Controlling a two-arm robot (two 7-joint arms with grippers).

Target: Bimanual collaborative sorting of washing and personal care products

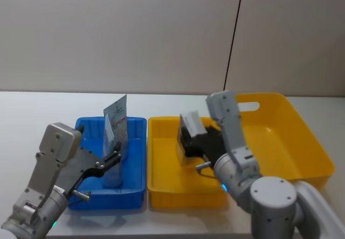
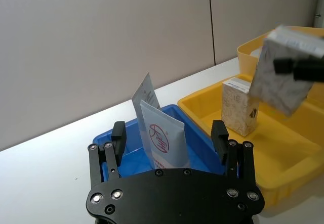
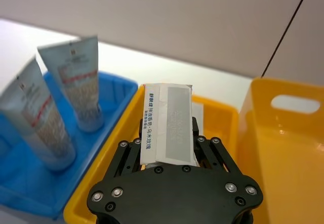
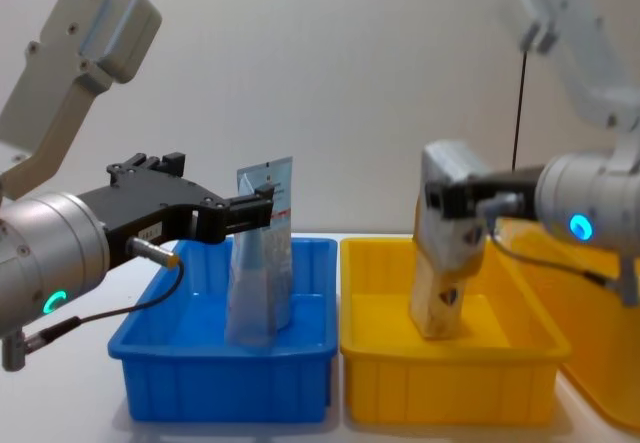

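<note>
1. I read the left gripper (image 2: 168, 127) at the blue tray (image 1: 86, 123) with its jaws spread and gripping nothing. The nearer tube lines up between them.
2. Two pale-blue tubes (image 3: 81, 82) (image 3: 43, 118) stand in that tray, long axes near upright, crimped ends up.
3. The right gripper (image 3: 168, 130) is clenched on a beige carton (image 3: 169, 107) over the small yellow tray (image 4: 440, 383). The carton's long axis is tipped off vertical.
4. A second carton (image 2: 240, 107) stands upright on that tray's floor.
5. The two small trays sit rim beside rim. The large yellow tray (image 1: 302, 136) on the right shows open floor.
</note>
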